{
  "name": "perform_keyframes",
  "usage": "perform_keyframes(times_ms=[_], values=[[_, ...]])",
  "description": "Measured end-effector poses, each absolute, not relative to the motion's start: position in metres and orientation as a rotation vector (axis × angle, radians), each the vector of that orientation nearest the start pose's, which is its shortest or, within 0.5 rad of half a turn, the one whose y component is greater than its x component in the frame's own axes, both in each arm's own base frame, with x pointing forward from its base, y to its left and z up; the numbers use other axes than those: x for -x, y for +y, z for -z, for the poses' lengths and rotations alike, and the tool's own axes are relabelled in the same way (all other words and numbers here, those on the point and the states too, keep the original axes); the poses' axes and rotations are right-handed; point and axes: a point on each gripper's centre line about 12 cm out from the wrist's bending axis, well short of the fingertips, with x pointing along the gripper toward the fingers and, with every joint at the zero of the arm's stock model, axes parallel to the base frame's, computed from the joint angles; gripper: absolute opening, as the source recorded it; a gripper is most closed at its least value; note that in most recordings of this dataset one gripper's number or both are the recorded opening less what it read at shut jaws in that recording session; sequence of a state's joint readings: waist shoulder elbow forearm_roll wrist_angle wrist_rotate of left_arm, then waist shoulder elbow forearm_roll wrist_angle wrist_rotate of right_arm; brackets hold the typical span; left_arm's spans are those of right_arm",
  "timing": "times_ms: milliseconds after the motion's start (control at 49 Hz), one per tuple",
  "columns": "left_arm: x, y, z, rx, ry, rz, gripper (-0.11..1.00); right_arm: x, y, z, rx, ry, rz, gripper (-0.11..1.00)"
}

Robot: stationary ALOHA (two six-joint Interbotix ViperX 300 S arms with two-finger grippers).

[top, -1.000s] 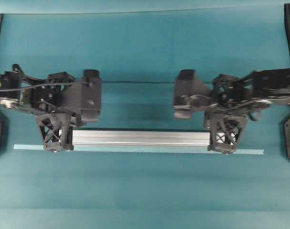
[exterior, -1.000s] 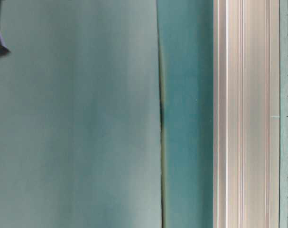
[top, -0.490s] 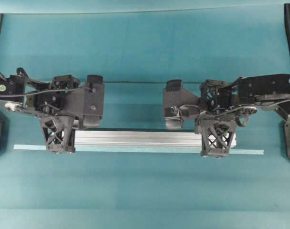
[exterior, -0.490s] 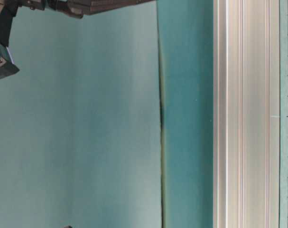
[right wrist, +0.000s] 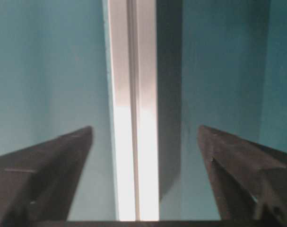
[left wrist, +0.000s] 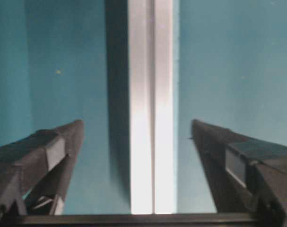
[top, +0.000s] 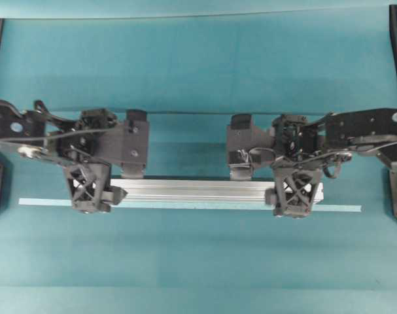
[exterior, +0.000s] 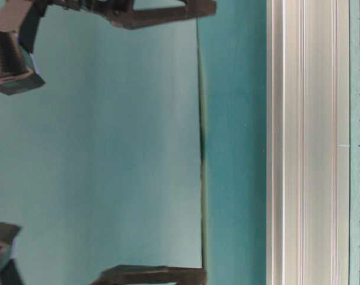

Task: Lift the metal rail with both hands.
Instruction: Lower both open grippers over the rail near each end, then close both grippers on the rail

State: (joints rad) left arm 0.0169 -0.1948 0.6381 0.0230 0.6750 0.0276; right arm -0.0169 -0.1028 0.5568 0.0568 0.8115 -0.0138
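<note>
The long silver-white grooved aluminium rail (top: 198, 190) lies flat on the teal table covering (top: 198, 65), running left to right across the lower middle of the overhead view. Its two ends are partly hidden there under the lattice frames of the grippers, but the right end shows just past the right gripper's frame. Just in front of it, touching or nearly so, lies a thinner, longer flat pale-teal strip (top: 342, 209), whose middle part is hard to separate from the rail's edge.

The black lattice-framed left gripper (left wrist: 136, 130) stands over the rail's left end with its two tapering fingers (left wrist: 53, 151) spread wide, one on each side of the rail and clear of it; teal covering shows in the gaps. The black right gripper (right wrist: 144, 132) stands the same way over the right end, fingers (right wrist: 63, 151) wide apart and not touching the metal. In both wrist views the rail is blurred and overexposed near the camera, and the fingers' bases are cut off by the bottom edge.

In the table-level view, which is turned on its side, the rail (exterior: 307, 142) fills the right part as a vertical band with both ends cut off. Dark pointed finger parts (exterior: 162, 12) reach in at the top and bottom edges; which gripper each belongs to cannot be told.
</note>
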Motion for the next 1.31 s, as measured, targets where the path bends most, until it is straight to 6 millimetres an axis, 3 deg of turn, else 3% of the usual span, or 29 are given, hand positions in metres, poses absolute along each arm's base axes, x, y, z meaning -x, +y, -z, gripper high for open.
perform_keyframes(times_ms=[572,1000,1306], values=[[-0.34,0.007,-0.164,-0.033,1.114,-0.002,0.98,-0.35,0.002,-0.16,-0.052,1.24,-0.007,0.96],[-0.345,0.005,-0.133,-0.033,1.117,0.003,0.98,-0.351,0.002,-0.136,-0.034,1.241,-0.006,0.96],[-0.351,0.005,-0.114,-0.031,1.108,0.003,0.98,-0.346,0.002,-0.108,-0.032,1.276,-0.004,0.96]])
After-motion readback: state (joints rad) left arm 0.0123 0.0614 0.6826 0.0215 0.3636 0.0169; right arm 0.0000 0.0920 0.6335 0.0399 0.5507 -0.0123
